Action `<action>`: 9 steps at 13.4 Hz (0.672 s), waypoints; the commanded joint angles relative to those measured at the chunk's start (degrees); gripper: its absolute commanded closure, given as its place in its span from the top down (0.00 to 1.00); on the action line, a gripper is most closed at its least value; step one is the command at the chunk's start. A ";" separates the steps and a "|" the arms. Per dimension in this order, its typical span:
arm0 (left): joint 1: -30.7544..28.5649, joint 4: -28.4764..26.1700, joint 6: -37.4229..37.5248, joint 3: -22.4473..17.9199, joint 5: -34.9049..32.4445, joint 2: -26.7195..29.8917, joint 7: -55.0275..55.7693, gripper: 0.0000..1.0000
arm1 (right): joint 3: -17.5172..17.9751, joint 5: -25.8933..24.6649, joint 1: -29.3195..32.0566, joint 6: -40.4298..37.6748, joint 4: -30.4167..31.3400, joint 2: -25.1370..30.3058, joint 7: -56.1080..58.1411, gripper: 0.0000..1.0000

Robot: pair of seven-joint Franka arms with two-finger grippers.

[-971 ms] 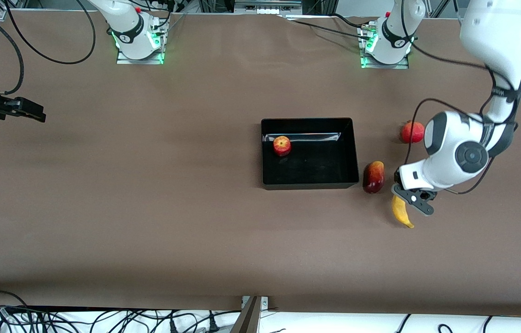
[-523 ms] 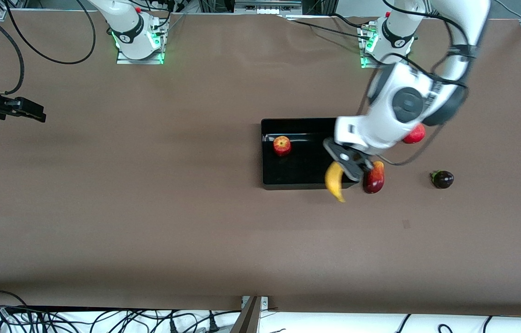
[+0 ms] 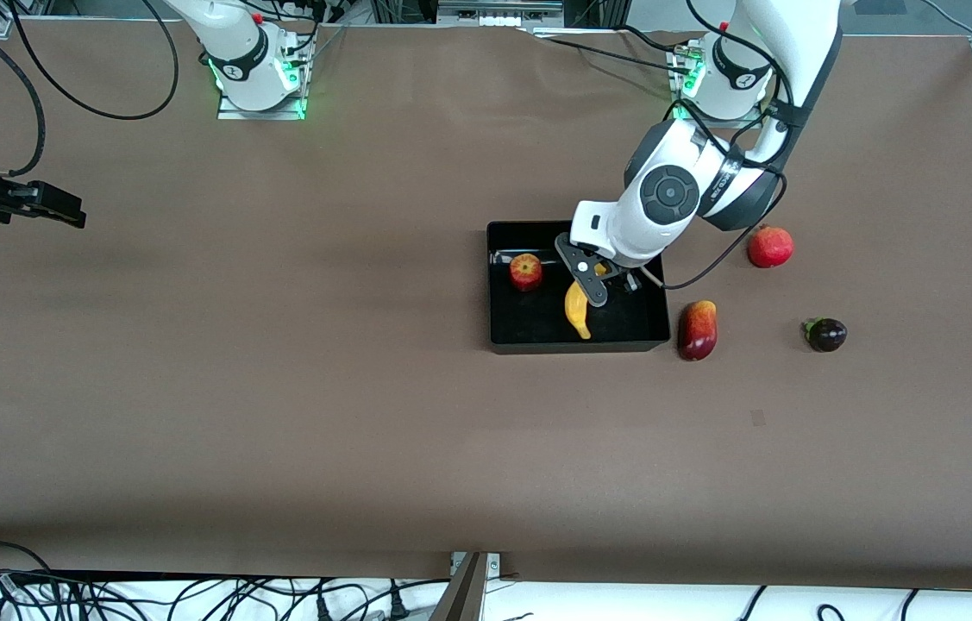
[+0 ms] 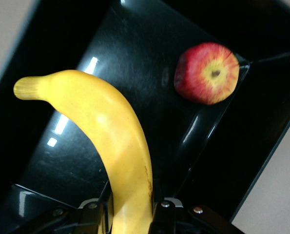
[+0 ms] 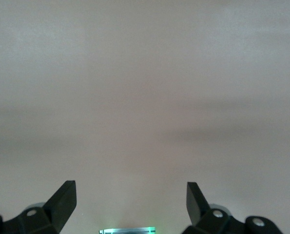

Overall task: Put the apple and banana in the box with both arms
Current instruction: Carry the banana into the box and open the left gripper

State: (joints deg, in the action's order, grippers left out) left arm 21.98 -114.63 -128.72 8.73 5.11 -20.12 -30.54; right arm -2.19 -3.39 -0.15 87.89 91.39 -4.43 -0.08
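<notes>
Banana (image 3: 577, 312) stem visible (left claw (image 3: 591, 282) grips).

From my left wrist cam: left gripper (image 4: 130, 214) clamped on banana (image 4: 110, 146), fingers (image 4: 93, 212) either side of its lower end. Banana curves up and away, stem tip free, hanging over black box (image 4: 208, 161). Apple (image 4: 206, 73) sitting in box corner, dimpled top facing me, well apart from banana. Glossy floor, few light glints. Strips of table outside walls.
</notes>
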 commanded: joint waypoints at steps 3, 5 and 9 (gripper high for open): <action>0.26 -2.34 -1.01 -0.56 1.31 0.52 -1.37 0.00 | 0.26 -0.21 -0.03 0.00 0.64 1.00 -0.80 1.00; 0.34 -2.26 -1.62 -0.56 1.22 -1.23 -0.76 0.00 | 0.26 -0.21 -0.03 0.00 0.64 1.00 -0.80 1.00; 2.10 -1.47 -4.35 -0.56 1.39 -4.57 -0.40 0.23 | 0.26 -0.21 -0.03 0.00 0.64 1.00 -0.80 1.00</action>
State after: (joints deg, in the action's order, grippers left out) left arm 22.81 -116.85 -132.27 8.62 5.11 -23.55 -30.51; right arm -2.19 -3.39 -0.15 87.89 91.39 -4.43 -0.08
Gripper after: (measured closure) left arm 0.665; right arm 0.000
